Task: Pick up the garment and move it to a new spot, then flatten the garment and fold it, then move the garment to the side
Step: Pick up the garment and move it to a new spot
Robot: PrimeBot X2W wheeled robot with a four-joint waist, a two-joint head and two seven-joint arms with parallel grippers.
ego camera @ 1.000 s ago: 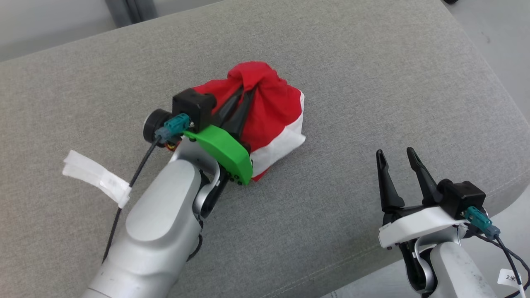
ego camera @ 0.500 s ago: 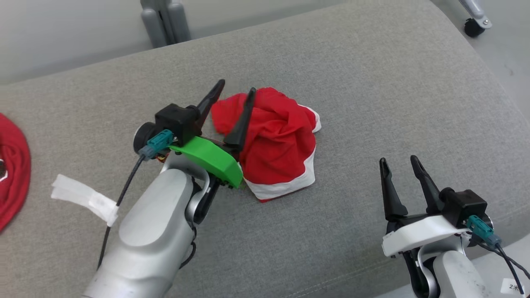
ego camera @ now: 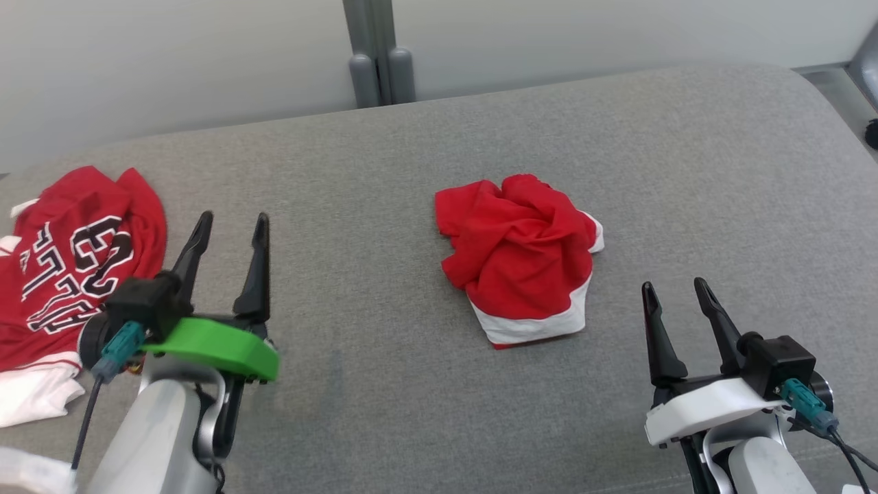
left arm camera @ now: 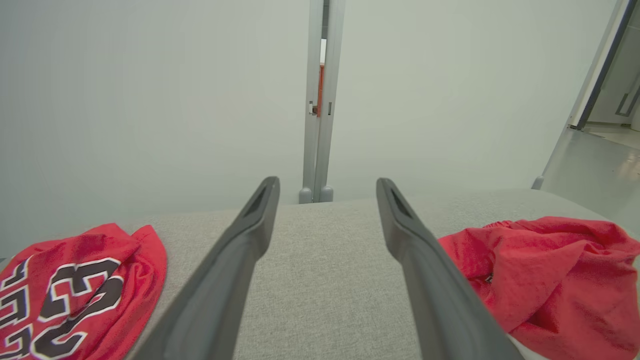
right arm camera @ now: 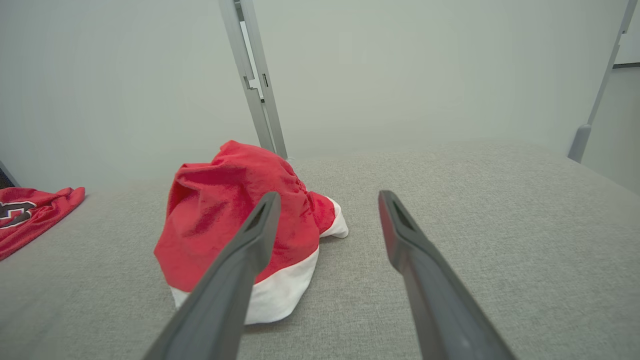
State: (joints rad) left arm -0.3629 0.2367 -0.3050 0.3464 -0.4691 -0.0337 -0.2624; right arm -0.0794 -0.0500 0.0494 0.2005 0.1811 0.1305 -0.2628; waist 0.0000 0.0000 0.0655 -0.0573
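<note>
1. Far left: a red numbered jersey (ego camera: 75,254) lies rumpled on the grey padded bench (ego camera: 384,384). It's not my piece. Risk: both cloths are red with white, so I could grab the wrong one, or my left arm could sweep it on the way over.
2. Left pincer (ego camera: 233,218): jaws wide apart, nothing in them. It hovers just right of the jersey, well apart from the garment.
3. Centre: the garment (ego camera: 521,261), red with a white hem band, sits bunched in a heap mid-bench, between my two pincers and touching neither. I judge flattening is the next step. Risk: a pinch from the top takes several layers at once, so it lifts as a lump and won't spread. The corners are buried and hard to pick out.
4. Right pincer (ego camera: 673,285): also spread wide and empty, near the garment's white hem and close to the bench's front edge. Risk: a pull toward me drags cloth over that edge, or my fingertips dig into the upholstery and snag.
</note>
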